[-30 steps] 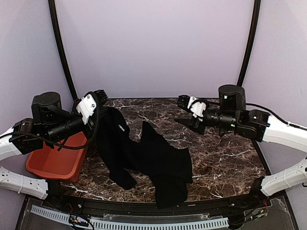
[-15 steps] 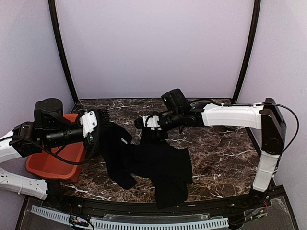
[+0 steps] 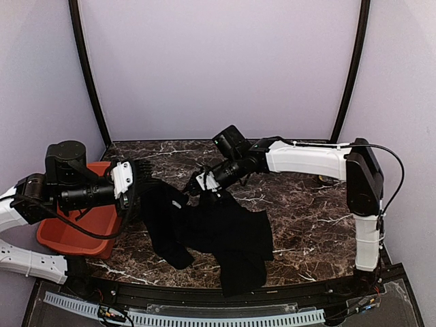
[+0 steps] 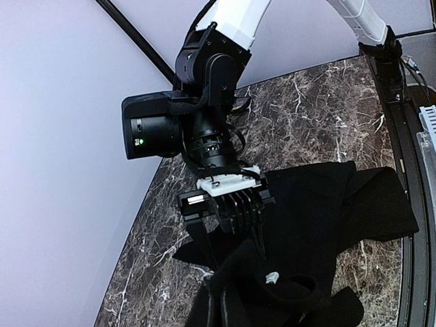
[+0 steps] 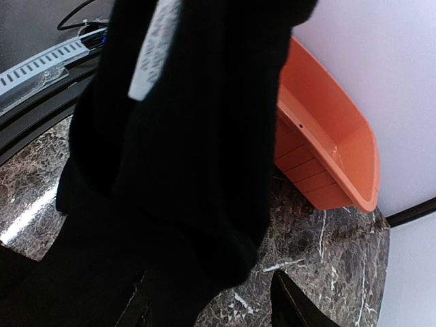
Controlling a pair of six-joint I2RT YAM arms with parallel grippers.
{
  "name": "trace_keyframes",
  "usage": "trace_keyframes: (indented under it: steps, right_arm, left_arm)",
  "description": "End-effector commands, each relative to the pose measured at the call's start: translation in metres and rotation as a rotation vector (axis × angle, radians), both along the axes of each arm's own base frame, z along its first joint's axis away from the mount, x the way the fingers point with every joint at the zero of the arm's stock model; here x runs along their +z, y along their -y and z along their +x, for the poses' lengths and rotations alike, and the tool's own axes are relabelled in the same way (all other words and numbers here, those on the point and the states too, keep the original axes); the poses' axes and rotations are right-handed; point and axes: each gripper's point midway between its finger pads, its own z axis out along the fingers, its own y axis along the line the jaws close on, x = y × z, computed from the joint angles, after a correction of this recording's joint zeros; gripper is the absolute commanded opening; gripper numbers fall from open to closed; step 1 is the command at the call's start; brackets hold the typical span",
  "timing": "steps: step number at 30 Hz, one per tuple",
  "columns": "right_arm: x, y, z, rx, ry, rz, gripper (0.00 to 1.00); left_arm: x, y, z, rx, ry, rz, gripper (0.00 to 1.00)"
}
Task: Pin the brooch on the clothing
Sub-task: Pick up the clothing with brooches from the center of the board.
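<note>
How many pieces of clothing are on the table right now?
1. The black clothing lies bunched across the middle of the table, its left end held up by the left gripper. A second piece under the folds cannot be ruled out.

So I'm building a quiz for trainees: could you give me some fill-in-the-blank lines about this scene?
The T-shirt lies partly on a ___-patterned table.
The left gripper is ___ on the T-shirt.
The right gripper hovers by the T-shirt with jaws ___.
The label on the T-shirt is ___.
Missing words: marble; shut; open; white.
</note>
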Motion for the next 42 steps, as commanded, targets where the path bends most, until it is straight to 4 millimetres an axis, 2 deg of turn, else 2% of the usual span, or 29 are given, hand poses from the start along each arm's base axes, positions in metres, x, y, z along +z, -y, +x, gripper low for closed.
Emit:
trace_keyframes:
  steps: [1, 10, 16, 19, 23, 27, 30, 32, 36, 39, 40, 41, 42]
  right_arm:
    - [-0.006, -0.001, -0.015, 0.088, -0.001, -0.013, 0.56]
    - [-0.004, -0.012, -0.014, 0.109, 0.005, 0.009, 0.53]
    - [-0.004, -0.011, -0.02, 0.133, -0.015, 0.015, 0.45]
    - [-0.005, -0.01, -0.022, 0.14, -0.015, 0.01, 0.31]
    - [-0.008, -0.011, -0.02, 0.136, -0.016, 0.004, 0.03]
    - [-0.006, -0.01, -0.014, 0.082, -0.019, -0.02, 0.0]
    - [0.001, 0.001, 0.006, -0.056, -0.014, -0.072, 0.0]
    - [0.019, 0.016, 0.025, -0.195, -0.041, -0.09, 0.0]
    - [0.073, 0.067, 0.054, -0.486, -0.037, -0.059, 0.0]
    - [0.121, 0.102, 0.066, -0.683, 0.048, 0.014, 0.0]
    - [0.142, 0.113, 0.066, -0.741, 0.073, 0.053, 0.0]
    - [0.165, 0.124, 0.066, -0.798, 0.095, 0.102, 0.0]
    - [0.19, 0.135, 0.063, -0.849, 0.119, 0.156, 0.0]
  left_arm:
    - [0.002, 0.0, -0.004, -0.015, -0.009, -0.018, 0.01]
    - [0.0, 0.004, -0.005, -0.028, -0.027, -0.021, 0.01]
    - [0.002, 0.003, -0.004, -0.024, -0.017, -0.024, 0.01]
    - [0.004, 0.002, -0.004, -0.021, -0.011, -0.026, 0.01]
    - [0.006, 0.001, -0.005, -0.02, -0.007, -0.034, 0.01]
    - [0.006, -0.004, -0.002, 0.002, -0.002, -0.039, 0.01]
    - [0.01, -0.012, 0.005, 0.06, 0.021, -0.04, 0.01]
    - [0.017, -0.03, 0.025, 0.204, 0.078, -0.032, 0.01]
    - [0.036, -0.056, 0.054, 0.424, 0.208, -0.018, 0.01]
    - [0.058, -0.054, 0.06, 0.45, 0.272, -0.051, 0.01]
    - [0.059, -0.047, 0.061, 0.428, 0.281, -0.042, 0.01]
    - [0.072, -0.043, 0.061, 0.419, 0.293, -0.071, 0.01]
    - [0.072, -0.033, 0.062, 0.392, 0.294, -0.063, 0.01]
